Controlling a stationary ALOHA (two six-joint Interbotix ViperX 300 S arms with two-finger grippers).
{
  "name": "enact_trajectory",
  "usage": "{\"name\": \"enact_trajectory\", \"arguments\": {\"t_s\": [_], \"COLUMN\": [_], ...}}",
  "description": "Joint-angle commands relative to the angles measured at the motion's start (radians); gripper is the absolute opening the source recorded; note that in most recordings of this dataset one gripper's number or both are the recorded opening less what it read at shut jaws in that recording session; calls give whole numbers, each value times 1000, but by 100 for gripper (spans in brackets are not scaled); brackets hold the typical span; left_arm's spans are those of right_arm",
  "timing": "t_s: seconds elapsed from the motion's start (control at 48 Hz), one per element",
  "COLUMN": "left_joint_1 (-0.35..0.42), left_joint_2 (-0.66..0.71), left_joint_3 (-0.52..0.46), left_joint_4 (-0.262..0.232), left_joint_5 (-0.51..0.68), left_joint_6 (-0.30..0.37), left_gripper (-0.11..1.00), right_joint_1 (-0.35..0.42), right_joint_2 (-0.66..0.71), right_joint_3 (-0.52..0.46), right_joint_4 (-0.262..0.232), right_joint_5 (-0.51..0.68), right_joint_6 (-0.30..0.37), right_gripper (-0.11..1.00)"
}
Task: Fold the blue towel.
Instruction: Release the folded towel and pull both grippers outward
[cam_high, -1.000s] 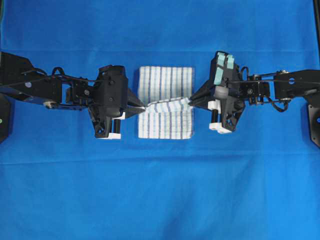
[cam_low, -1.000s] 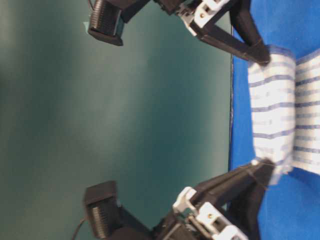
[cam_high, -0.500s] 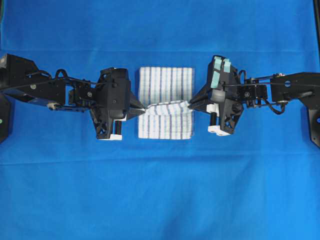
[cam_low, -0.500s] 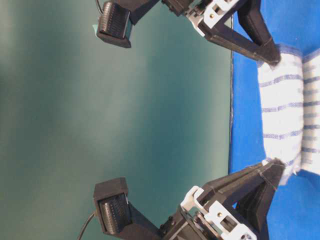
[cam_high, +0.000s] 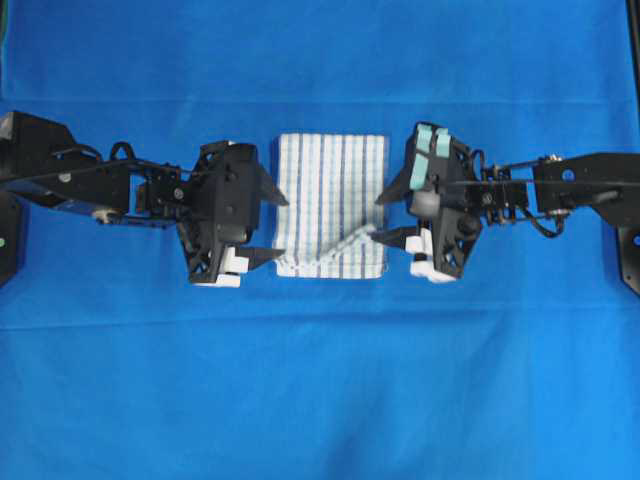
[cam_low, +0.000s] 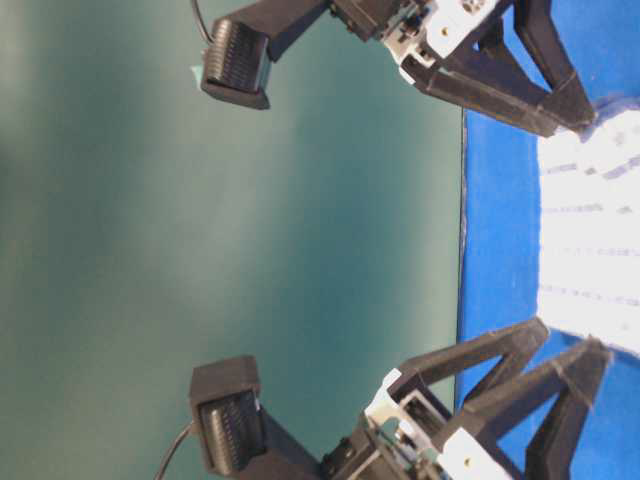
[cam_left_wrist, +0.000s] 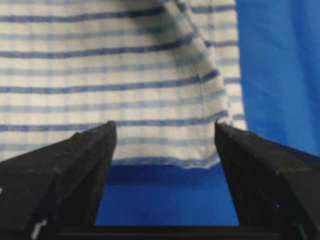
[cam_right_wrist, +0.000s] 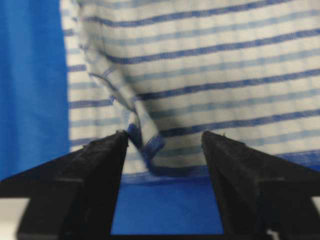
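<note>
— Towel first: where do we find it?

— We see the blue towel in the middle of the overhead frame, lying on the blue cloth that covers the table. It is white with thin blue stripes, and a raised ridge of fabric runs diagonally across its lower part, from lower left up toward the right edge.

— And our grippers?

— We have the left gripper just off the towel's left edge and the right gripper just off its right edge. Both stand with their jaws spread wide, and we see a lifted fold of the towel between the right one's fingers.

— Do the wrist views agree?

— Yes. In the left wrist view the two black fingers frame the towel's hem with bare cloth between them. In the right wrist view a lifted fold sits close to the left finger; we cannot tell whether it touches.
</note>
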Motion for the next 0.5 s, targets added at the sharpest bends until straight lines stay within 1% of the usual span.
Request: {"name": "enact_trajectory", "arguments": {"t_s": [0.0, 0.042, 0.208, 0.333, 0.479], "left_joint_1": [-6, -6, -6, -6, -6], "left_joint_2": [-58, -83, -209, -321, -495], "left_joint_3": [-14, -14, -14, 5, 52], "left_joint_4": [0, 0, 0, 0, 0], "left_joint_5": [31, 55, 172, 216, 224], "left_joint_6": [2, 2, 9, 9, 11], "left_gripper": [69, 67, 67, 67, 67], "right_joint_1": [29, 35, 41, 41, 41], "right_joint_2": [-69, -94, -219, -341, -477], "right_joint_3": [-25, -26, -25, -15, 11], "right_joint_4": [5, 3, 2, -14, -29], "right_joint_5": [25, 46, 149, 215, 255], "right_joint_6": [0, -2, -8, -14, -14], "right_gripper": [59, 58, 58, 58, 58]}}
